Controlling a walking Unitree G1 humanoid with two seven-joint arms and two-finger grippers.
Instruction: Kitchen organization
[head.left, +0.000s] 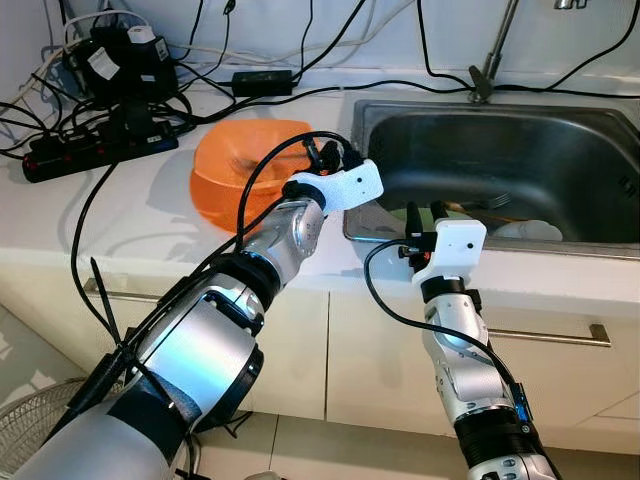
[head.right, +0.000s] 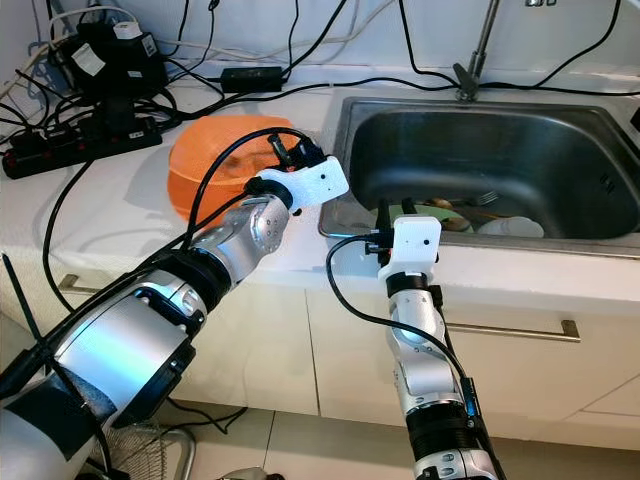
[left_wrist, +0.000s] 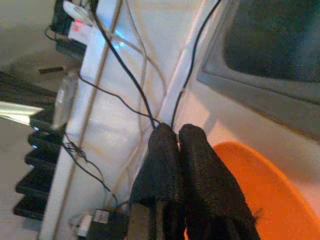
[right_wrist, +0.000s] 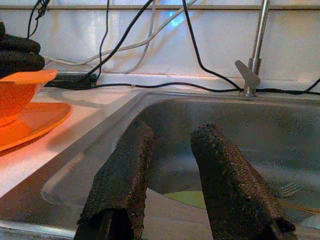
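Cabinet fronts: white doors are seen nearest, below the counter edge, with a long metal handle on the right door.
Right gripper: it is held at the front rim of the sink, pointing into the basin; the two black fingers are spread apart and nothing is between them.
Left gripper: it is raised above the orange dishes, beside the sink's left rim; the fingers are pressed together at the tips (no object can be made out between them).
Orange plate: it lies flat on the white counter, just left of the sink.
Orange bowl: it is placed on the plate, upright, under the left gripper.
Sink: a steel basin is set into the counter on the right. At its bottom a white dish, a pale green dish and a fork are seen (partly hidden by the front rim).
Tap: a thin metal pipe is standing behind the sink, with a small lever at its base.
Power strip: it is laid at the far left of the counter, with black adapters behind it.
Cables: many black cables are running along the back of the counter and up the white wall.
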